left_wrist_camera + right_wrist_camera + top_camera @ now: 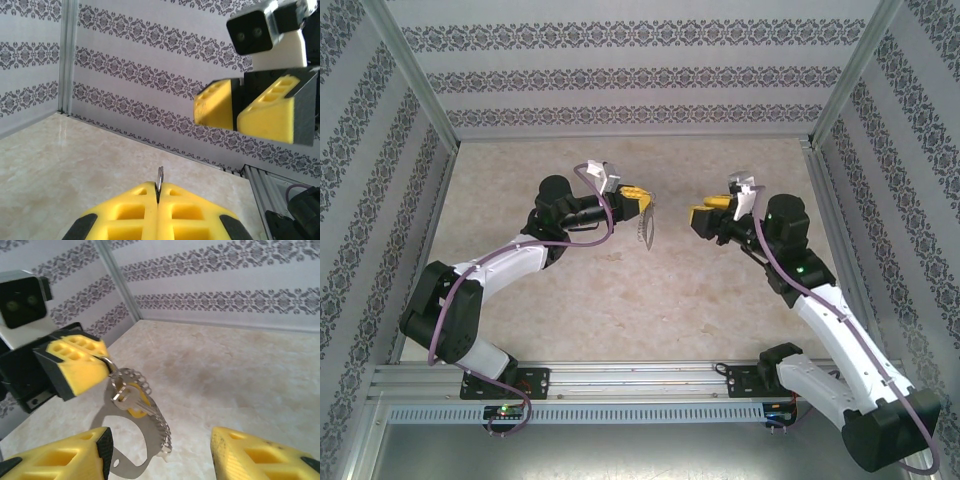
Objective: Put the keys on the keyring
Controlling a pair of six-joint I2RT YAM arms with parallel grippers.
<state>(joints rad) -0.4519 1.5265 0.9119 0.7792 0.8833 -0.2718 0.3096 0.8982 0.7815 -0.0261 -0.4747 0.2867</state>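
Left fingers [75, 367] clench the keyring [159, 427] aloft with the key [131, 402] apparently threaded, right fingers [260, 455] released just beside it; the next move should lower it onto the tabletop [240, 370].

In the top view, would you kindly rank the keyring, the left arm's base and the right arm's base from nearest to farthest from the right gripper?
1. The keyring, hanging just left of the right gripper.
2. The right arm's base, at the near edge, right side.
3. The left arm's base, at the near edge, left side.
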